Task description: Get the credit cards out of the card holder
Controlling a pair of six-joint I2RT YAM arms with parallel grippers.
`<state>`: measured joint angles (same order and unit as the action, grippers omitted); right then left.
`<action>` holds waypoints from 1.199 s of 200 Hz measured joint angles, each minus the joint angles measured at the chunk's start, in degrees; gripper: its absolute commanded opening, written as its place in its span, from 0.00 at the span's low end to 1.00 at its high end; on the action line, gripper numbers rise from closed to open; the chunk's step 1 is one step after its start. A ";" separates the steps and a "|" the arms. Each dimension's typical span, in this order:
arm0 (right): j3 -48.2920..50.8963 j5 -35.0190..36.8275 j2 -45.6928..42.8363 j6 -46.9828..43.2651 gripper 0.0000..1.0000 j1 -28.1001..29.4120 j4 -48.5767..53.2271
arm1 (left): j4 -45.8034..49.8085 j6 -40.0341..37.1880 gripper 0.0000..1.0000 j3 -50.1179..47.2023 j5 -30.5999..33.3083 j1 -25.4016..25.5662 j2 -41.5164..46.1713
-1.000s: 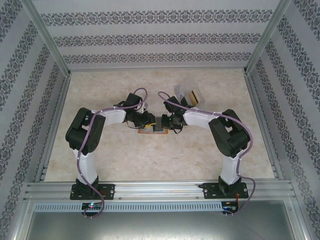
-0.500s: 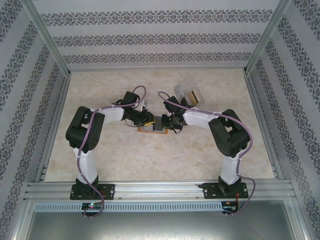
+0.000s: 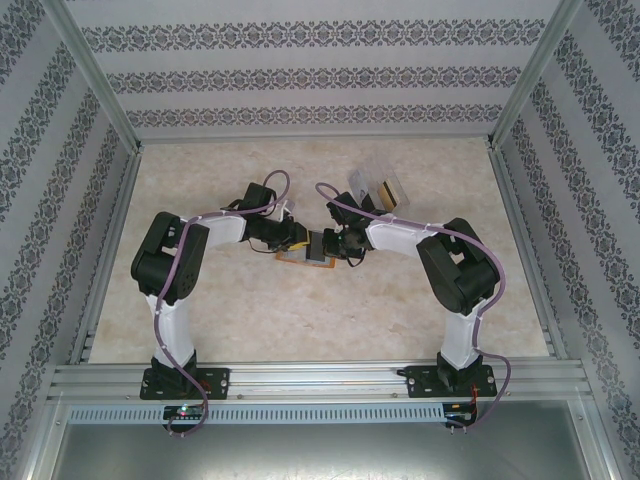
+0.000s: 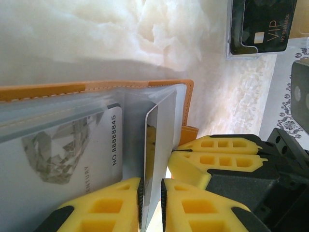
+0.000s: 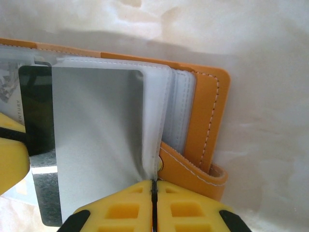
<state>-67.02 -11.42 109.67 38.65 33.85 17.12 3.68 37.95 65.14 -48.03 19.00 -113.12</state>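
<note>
The orange card holder [image 3: 303, 259] lies open at mid-table between both arms. In the left wrist view its clear pockets [image 4: 58, 145] hold a silver numbered card, and a grey credit card [image 4: 161, 140] stands edge-on, partly out of a pocket. My left gripper [image 4: 151, 182] is partly open around that card's lower edge. In the right wrist view a black card sits partly out of a frosted pocket. My right gripper [image 5: 154, 183] is shut on the edge of a clear pocket sleeve [image 5: 159, 121], beside the orange tab [image 5: 193, 174]. The two grippers [image 3: 298, 242] [image 3: 338, 243] face each other.
A clear plastic box [image 3: 375, 188] holding a black VIP card [image 4: 260, 24] and a gold one stands just behind the right arm. My right gripper's yellow fingers [image 4: 217, 154] are close beside the left ones. Patterned walls and metal rails enclose the marble-look table [image 3: 320, 330].
My left gripper's jaws have narrowed onto the grey card. The left wrist has drawn slightly to the left, and the holder has turned a little. The right gripper has stayed put.
</note>
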 measured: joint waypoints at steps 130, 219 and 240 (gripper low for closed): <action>0.83 0.11 -0.44 0.02 0.08 0.00 -0.92 | 0.92 -1.01 0.00 -0.15 2.38 -0.11 0.63; 6.82 0.09 -9.86 -0.35 0.27 -0.74 -2.16 | 12.61 -5.66 0.00 -2.62 13.90 -2.16 19.63; 7.61 -0.90 -16.28 -0.68 0.45 -1.14 -3.45 | 13.49 -5.51 0.00 -2.82 15.23 -2.16 23.87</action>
<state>-59.42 -12.32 93.38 37.98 32.71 13.67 17.17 32.45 62.33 -32.80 16.84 -89.25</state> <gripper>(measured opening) 0.369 0.049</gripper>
